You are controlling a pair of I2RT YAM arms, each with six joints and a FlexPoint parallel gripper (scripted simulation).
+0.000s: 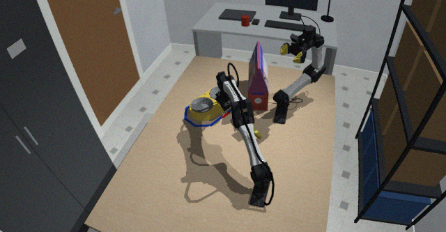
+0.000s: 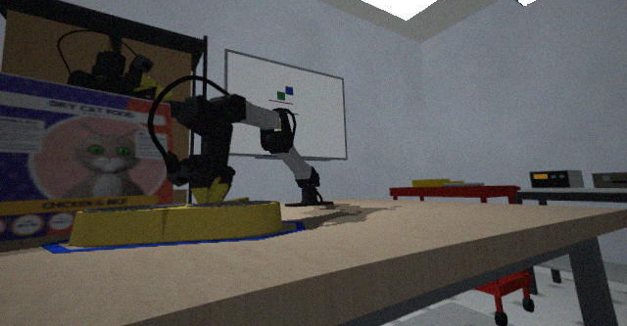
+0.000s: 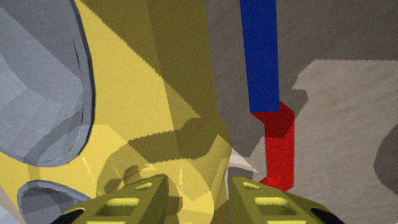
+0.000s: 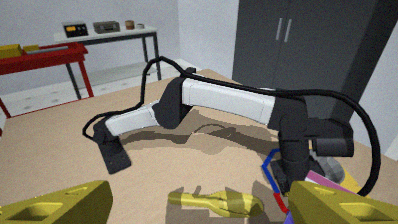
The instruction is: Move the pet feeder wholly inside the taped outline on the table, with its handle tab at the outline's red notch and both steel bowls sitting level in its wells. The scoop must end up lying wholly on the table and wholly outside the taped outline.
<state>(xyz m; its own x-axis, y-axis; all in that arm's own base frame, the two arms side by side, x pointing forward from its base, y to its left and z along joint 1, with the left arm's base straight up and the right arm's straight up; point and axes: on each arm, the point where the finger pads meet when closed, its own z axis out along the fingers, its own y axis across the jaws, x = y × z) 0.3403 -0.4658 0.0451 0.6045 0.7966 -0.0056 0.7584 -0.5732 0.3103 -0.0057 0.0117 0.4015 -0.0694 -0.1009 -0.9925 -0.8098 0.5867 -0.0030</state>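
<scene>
The yellow pet feeder (image 1: 205, 116) (image 2: 220, 225) (image 3: 125, 75) sits flat; its visible edges lie inside the blue taped outline (image 2: 61, 249) (image 3: 262, 60) (image 4: 269, 175). Its far side is partly hidden. Two steel bowls (image 1: 201, 104) (image 3: 40, 90) sit in its wells and look level. The handle tab (image 3: 200, 197) is beside the red notch (image 3: 280, 150) (image 1: 226, 114). My left gripper (image 3: 197, 185) (image 2: 211, 200) is partly open around the tab, not clamped on it. My right gripper (image 1: 291, 56) (image 4: 200, 190) is open and empty, raised high. The yellow scoop (image 1: 257, 134) (image 4: 220, 202) lies on the table outside the outline.
A tall cat food box (image 1: 258, 101) (image 2: 98, 169) stands beside the feeder, close to the left arm's wrist and between the feeder and the right arm. The left arm stretches over the table near the scoop. The table edge (image 2: 392, 272) runs beyond the feeder's outer side.
</scene>
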